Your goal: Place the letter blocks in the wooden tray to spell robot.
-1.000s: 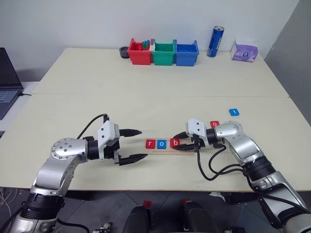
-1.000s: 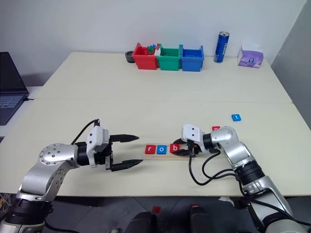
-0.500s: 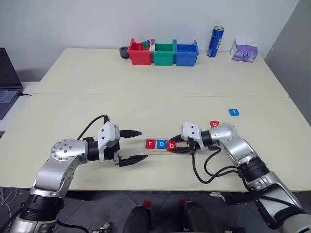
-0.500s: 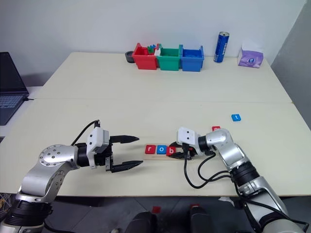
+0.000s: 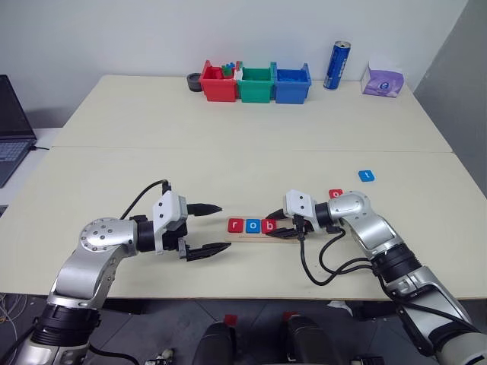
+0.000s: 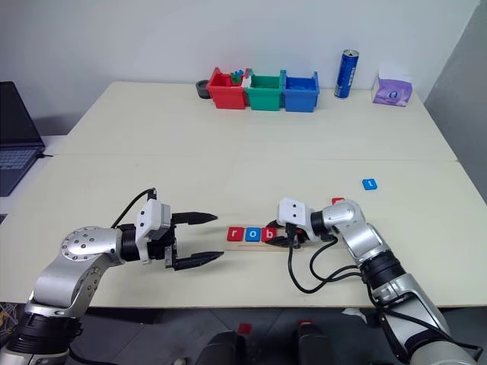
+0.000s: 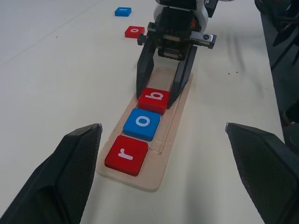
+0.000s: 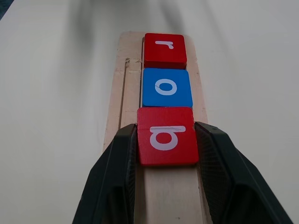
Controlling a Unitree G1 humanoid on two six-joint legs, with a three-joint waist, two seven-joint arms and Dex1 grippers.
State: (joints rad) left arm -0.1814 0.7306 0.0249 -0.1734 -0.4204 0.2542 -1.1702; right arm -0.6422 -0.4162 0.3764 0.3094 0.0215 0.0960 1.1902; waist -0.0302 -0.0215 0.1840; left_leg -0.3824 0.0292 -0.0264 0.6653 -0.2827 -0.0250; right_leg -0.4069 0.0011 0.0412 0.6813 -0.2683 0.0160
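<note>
Left eye view shows the wooden tray lying flat near the front edge of the counter, its long axis running left to right between the two grippers. Three letter blocks sit in it in a row, reading from the robot's left: a red r, a blue o and a red b, each touching the next, with the right part of the tray bare.

The left gripper hovers just left of the tray's end, pointing right along the tray's line, its fingers spread wide with nothing between them. The right gripper points left along the tray; in the right wrist view its fingers press on both sides of the b block, holding it at half spread, the block resting on the tray against the o.

Farther back on the robot's right, a second red o block lies flat on the counter just behind the right wrist, and a blue t block lies beyond it, apart from the tray.

Compared with a second ago, the b block and the right gripper have slid left along the tray until the block meets the o; the left gripper has kept its place.

At the far edge stand red, green and blue bins, a blue can and a tissue pack.
</note>
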